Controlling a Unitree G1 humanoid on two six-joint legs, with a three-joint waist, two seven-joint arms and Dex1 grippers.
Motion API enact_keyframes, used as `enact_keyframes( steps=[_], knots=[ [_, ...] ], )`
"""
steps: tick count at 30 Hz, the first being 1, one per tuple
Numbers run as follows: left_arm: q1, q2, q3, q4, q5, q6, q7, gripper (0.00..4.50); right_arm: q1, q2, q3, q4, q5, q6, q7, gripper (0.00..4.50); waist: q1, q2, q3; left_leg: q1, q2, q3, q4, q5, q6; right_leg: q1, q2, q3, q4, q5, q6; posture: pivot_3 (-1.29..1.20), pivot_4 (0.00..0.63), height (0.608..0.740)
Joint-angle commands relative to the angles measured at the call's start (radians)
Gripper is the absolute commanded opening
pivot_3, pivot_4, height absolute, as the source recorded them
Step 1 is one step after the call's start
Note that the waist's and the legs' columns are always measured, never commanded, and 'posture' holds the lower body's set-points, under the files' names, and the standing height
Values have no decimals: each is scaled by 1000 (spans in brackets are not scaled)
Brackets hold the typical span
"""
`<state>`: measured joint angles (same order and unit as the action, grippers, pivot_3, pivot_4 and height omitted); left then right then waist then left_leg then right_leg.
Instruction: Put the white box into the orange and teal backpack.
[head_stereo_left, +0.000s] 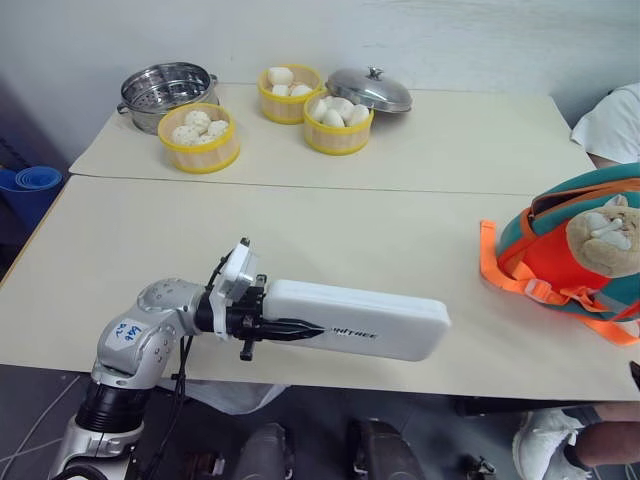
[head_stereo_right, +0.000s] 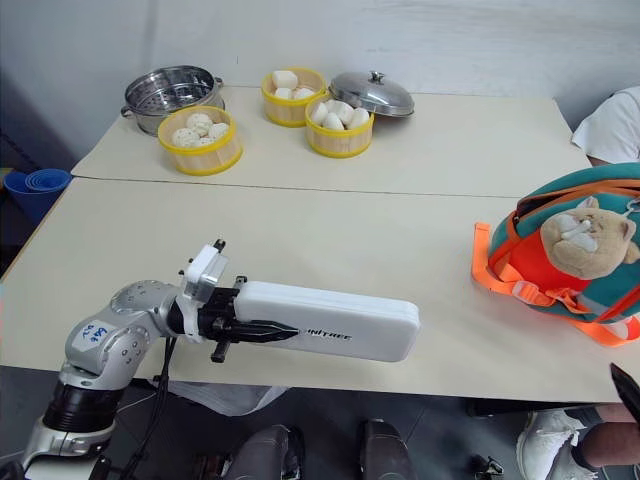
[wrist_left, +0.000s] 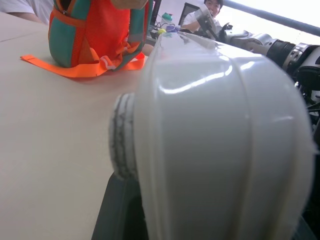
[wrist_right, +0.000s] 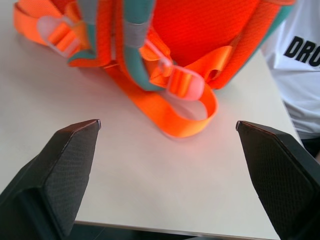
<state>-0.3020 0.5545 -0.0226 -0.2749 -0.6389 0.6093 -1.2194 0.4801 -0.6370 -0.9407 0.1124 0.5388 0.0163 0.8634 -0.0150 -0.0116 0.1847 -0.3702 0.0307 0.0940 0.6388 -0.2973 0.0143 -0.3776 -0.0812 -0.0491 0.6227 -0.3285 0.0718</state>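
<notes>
We see the worktop (head_stereo_left: 330, 240) carrying the backpack (head_stereo_left: 580, 250) at its right edge. Well left of the backpack, the box (head_stereo_left: 360, 318) hangs level above the worktop's near edge, its end clenched in our left pincer (head_stereo_left: 300, 328). Beside the backpack's straps, our right pincer (wrist_right: 167, 132) gapes, released.

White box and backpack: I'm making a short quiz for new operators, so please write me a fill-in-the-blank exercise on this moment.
1. The white box is held at one end by the ____ gripper.
2. The plush animal head sits on the front of the ____.
3. In the right wrist view, the right gripper has its jaws ____.
4. The yellow steamer baskets hold white ____.

Missing words: left; backpack; open; buns
</notes>
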Motion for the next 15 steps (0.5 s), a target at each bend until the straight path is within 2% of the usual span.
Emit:
enact_keyframes(
  steps=[1, 4, 8, 11, 15],
  knots=[
    [-3, 11, 8, -33, -44, 4, -7, 1250, -73, -78, 2, 51, 23, -17, 35, 4458, -3, 1, 0, 0, 0, 0, 0, 1, 0, 0, 0, 0, 0, 0, 0, 0, 150, 740],
    [-3, 33, 14, -19, -56, 15, -25, 1250, -250, -151, 121, 115, 15, 25, 63, 4458, -17, 1, 0, 1, 0, 0, 0, 2, 1, 1, 0, 0, 1, 1, 0, 0, 150, 740],
    [-29, 50, 15, 1, -68, 32, -32, 1250, -410, -177, 246, 131, 40, 91, 142, 4458, -12, 2, 0, 0, 0, -1, 0, 3, -1, -1, 1, -1, 3, 0, -1, 0, 150, 740],
    [-50, 48, 52, -1, -128, 88, -7, 1250, -535, -168, 334, 74, 77, 174, 145, 3548, -5, 3, 1, -1, 0, -2, -2, 4, -3, -2, 2, -2, 4, 0, -1, 0, 150, 740],
    [-28, 63, 70, -6, -120, 76, 7, 1250, -632, -130, 430, 62, 39, 168, 125, 2125, -9, 3, 1, -1, 0, -1, 0, 4, -3, -2, 2, -2, 4, 1, 1, 0, 150, 740]
  ],
)
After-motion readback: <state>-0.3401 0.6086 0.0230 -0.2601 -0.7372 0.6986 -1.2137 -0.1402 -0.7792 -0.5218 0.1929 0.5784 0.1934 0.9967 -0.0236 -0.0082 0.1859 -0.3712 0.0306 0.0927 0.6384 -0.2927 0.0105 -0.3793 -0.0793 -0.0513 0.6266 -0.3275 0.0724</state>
